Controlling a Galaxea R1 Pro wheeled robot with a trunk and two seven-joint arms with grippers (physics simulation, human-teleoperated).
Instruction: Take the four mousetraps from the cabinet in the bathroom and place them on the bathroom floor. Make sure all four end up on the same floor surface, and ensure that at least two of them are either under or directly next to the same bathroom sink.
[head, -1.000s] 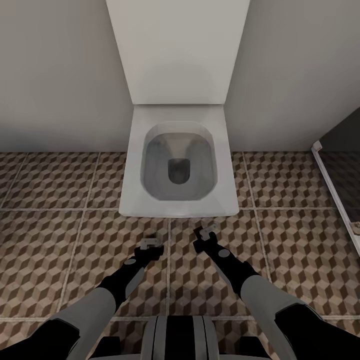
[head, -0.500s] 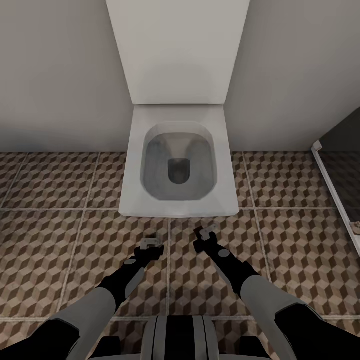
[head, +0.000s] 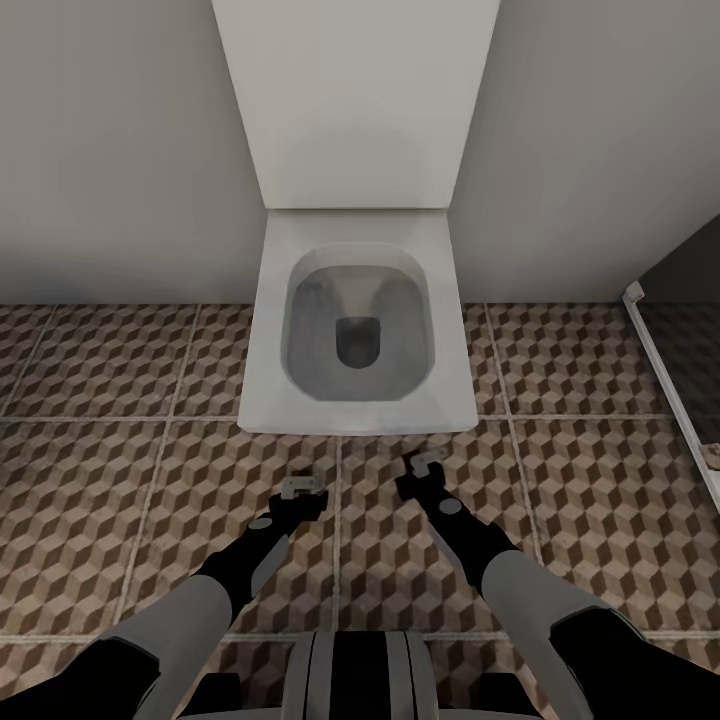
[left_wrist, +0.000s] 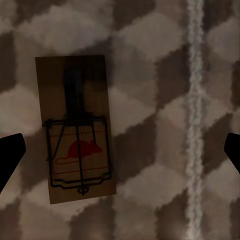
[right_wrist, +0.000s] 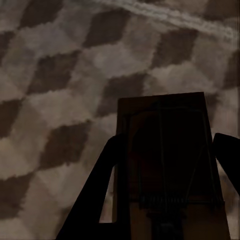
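With the right gripper (head: 428, 468) clamping a flat tan wooden mousetrap (right_wrist: 165, 150) and the left gripper (head: 303, 487) wide open over another (left_wrist: 77, 130), both before the white square toilet (head: 355, 325), the risk is no traps reaching the sink.

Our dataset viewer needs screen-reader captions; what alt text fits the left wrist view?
A mousetrap lies flat on the cube-patterned floor, apart from the open left gripper, whose dark fingertips show at both edges. A pale grout line runs beside it.

toilet (head: 355, 300) tank cropped, mousetrap (right_wrist: 165, 165) shadowed
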